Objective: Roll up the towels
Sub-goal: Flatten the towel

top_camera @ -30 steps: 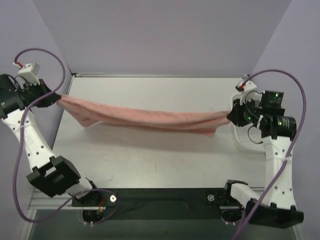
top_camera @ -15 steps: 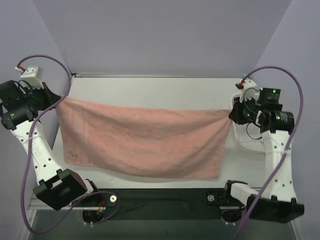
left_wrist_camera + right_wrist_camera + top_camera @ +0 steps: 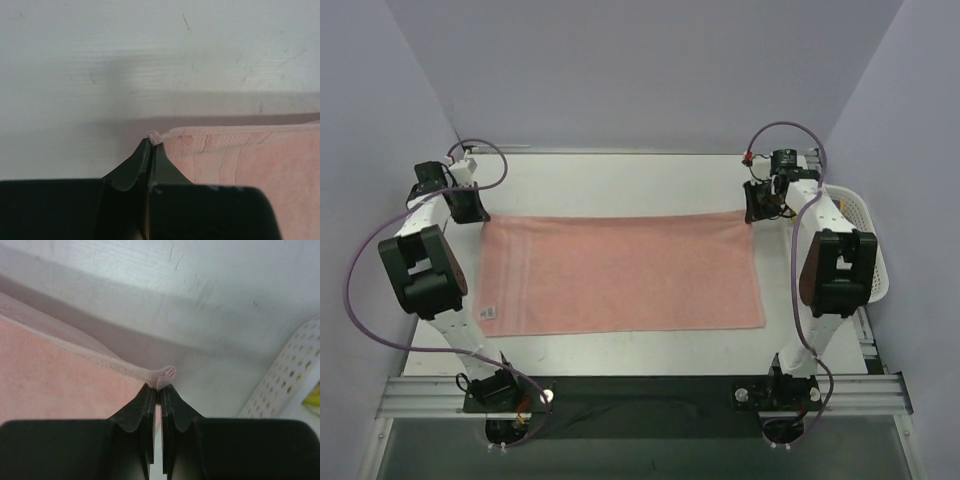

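The salmon-pink towel (image 3: 620, 272) is spread out over the table, its far edge still held above it, long side left to right, with a small white tag (image 3: 489, 312) at its near left corner. My left gripper (image 3: 478, 214) is shut on the towel's far left corner; the left wrist view shows the corner (image 3: 154, 136) pinched at my fingertips. My right gripper (image 3: 751, 213) is shut on the far right corner; the right wrist view shows the folded corner (image 3: 166, 374) held between the fingertips. The white towel is out of view.
A white plastic mesh basket (image 3: 868, 240) stands at the table's right edge, close to the right arm; its wall shows in the right wrist view (image 3: 280, 385) with something yellow inside. The purple back wall rises behind the table's far edge.
Both grippers carried the towel from hanging in the air down toward the table. The towel now is spread out, its far edge still off the table, with both far corners still held.
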Available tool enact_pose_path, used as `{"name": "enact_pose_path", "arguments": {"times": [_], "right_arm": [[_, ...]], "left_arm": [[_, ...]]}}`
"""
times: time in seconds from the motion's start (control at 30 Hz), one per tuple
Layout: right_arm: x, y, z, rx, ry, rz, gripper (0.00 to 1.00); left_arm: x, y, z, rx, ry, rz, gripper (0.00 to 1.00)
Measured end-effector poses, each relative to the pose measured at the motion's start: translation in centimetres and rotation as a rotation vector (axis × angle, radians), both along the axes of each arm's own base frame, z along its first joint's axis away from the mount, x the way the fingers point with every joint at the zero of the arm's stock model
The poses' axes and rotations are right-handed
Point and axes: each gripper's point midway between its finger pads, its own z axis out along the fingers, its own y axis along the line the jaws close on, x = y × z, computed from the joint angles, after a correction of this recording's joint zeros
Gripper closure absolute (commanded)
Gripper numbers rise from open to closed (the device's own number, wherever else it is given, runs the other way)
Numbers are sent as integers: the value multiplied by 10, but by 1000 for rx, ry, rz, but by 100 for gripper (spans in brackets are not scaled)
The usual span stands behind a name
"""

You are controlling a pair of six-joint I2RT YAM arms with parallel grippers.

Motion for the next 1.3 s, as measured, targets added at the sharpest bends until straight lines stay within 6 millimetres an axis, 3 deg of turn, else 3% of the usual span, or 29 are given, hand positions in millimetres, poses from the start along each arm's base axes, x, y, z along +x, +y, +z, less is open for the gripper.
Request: {"name": "enact_pose_path", "arguments": {"times": [0.13, 0.27, 0.37, 0.4, 0.43, 0.47, 0.5, 0.53, 0.63, 0.73, 0.83, 0.93, 0.97, 1.0, 1.07, 1.17, 1.3], "right_arm": [[45, -1, -27, -29, 2, -8, 100], [80, -2, -40, -57, -20, -13, 100], [95, -4, -47, -74, -29, -20, 100], [97, -5, -48, -81, -28, -23, 95], [100, -6, -50, -87, -28, -27, 84], [102, -7, -51, -91, -28, -32, 58], [105, -8, -52, -95, -28, -41, 46], [106, -10, -53, -108, -27, -46, 43], [98, -13, -55, -119, 4, -41, 39], [89, -13, -47, -109, 36, -34, 34], [66, -5, -21, -70, 66, 1, 36], [33, 3, 21, -37, 56, 53, 48], [18, 5, 35, -29, 49, 72, 58], [1, 8, 45, -24, 57, 92, 62], [-36, 14, 57, -12, 91, 123, 71], [-95, 23, 43, 4, 218, 178, 72], [-168, 29, -5, 15, 470, 220, 72]], "left_arm": [[45, 0, -29, 7, 21, -28, 100], [84, 0, -33, 20, -10, -51, 100], [106, 0, -31, 35, -34, -72, 100], [114, -1, -30, 42, -43, -81, 95], [120, -2, -30, 49, -46, -93, 80], [125, -3, -31, 56, -45, -106, 71], [129, -4, -32, 59, -44, -115, 64], [132, -3, -34, 65, -36, -119, 57], [129, -1, -38, 63, 5, -120, 49], [115, 3, -33, 44, 43, -113, 36], [86, 7, -13, 29, 72, -120, 35], [50, 7, 28, 45, 60, -168, 47], [37, 7, 44, 59, 50, -189, 51], [25, 5, 58, 72, 39, -213, 58], [-9, -6, 77, 94, 29, -271, 63], [-62, -25, 68, 83, 93, -341, 69], [-129, -44, 10, -8, 283, -386, 74]]}}
